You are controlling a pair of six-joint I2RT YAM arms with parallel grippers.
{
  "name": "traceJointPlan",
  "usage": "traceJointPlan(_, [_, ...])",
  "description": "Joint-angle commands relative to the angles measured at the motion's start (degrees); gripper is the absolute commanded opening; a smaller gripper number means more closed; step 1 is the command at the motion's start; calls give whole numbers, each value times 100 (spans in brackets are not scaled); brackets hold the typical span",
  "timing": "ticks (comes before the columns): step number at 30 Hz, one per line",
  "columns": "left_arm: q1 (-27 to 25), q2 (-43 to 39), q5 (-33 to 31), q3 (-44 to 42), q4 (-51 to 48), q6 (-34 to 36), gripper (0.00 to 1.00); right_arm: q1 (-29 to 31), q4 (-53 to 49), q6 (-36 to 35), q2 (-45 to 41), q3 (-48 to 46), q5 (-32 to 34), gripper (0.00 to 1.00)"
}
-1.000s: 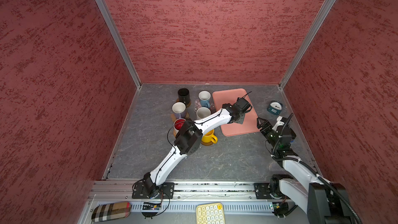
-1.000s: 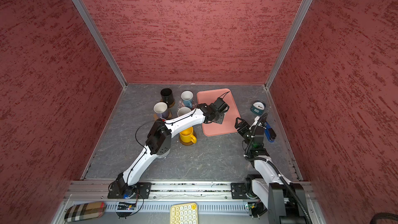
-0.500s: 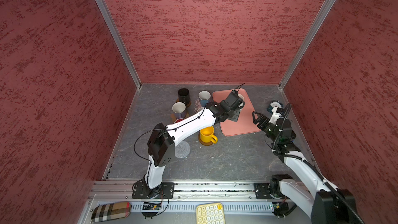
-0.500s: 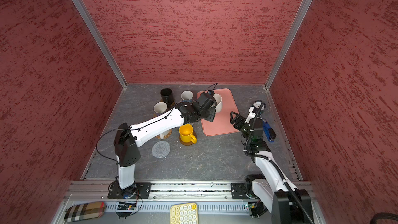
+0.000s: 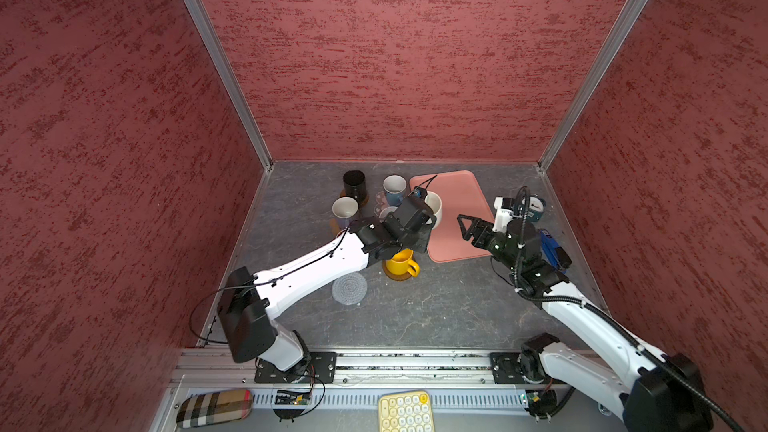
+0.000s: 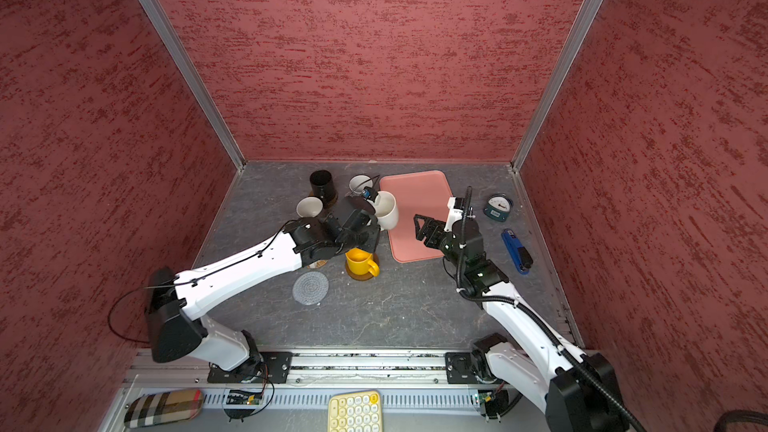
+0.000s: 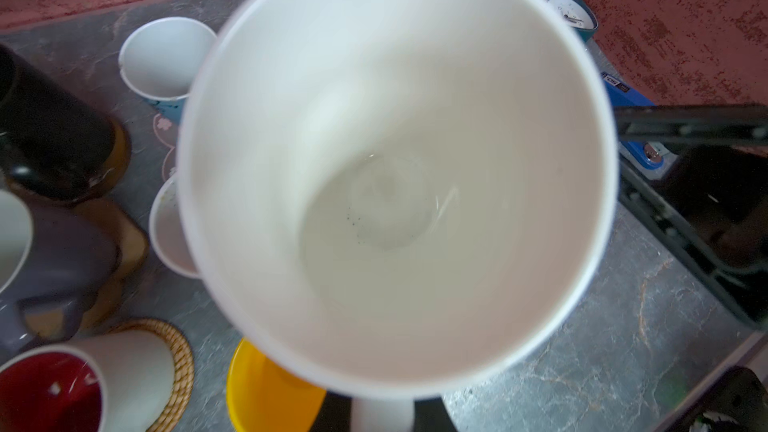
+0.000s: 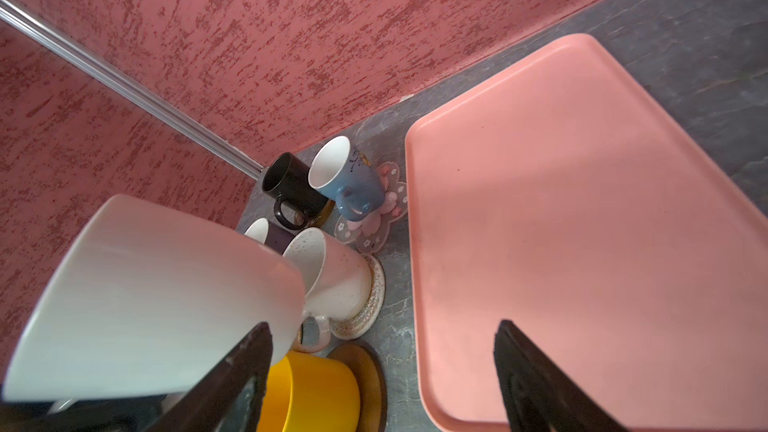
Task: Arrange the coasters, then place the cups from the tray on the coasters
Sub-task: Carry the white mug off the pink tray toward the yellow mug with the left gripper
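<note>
Cream cup [image 5: 434,206] lifted off tray [image 5: 461,201] | tray bare | left jaws pinch cup | right jaws spread

Most cups [image 5: 354,187] on coasters [image 8: 376,224] stand left of the tray [image 5: 457,209], clock [image 6: 498,206] right.

The pink tray [image 5: 457,209] lies flat with a bare surface. I hold the cream cup [image 5: 434,207] lifted, mouth up, over the tray's left edge. The other cups all stand upright to the left of the tray. Nearest to it are the light blue cup [image 5: 394,189] on the pink flower coaster [image 8: 374,218] and the speckled white cup [image 8: 332,280] on a beige woven coaster [image 8: 370,305]. Farther from it are the black cup [image 5: 354,184] on a glossy brown disc [image 7: 120,151] and the lavender cup [image 5: 345,211] on the brown paw coaster [image 7: 129,238]. Near the tray's front left corner the yellow cup [image 5: 401,263] sits on a second brown disc [image 8: 370,380]. Beside it, away from the tray, the red-inside cup [image 7: 62,388] stands on a wicker round [image 7: 178,367]. The grey woven coaster [image 5: 349,288] lies empty beyond the yellow cup.
</note>
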Motion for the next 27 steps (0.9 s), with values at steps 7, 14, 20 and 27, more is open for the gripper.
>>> traceJointPlan(7, [8, -1746, -560, -871, -183, -261, 0, 649, -64, -261, 698, 747, 630, 85])
traceJointPlan(14, [-46, -2580, -631, -1191, -882, -272, 0, 658, -175, -541, 918, 1163, 674, 87])
traceJointPlan(20, [-38, -3122, -1024, -1369, -1551, -482, 0, 645, -15, -684, 1297, 1411, 593, 88])
traceJointPlan(27, [-29, -3637, -1204, -1702, -2098, -597, 0, 510, 206, -760, 1674, 1564, 398, 88])
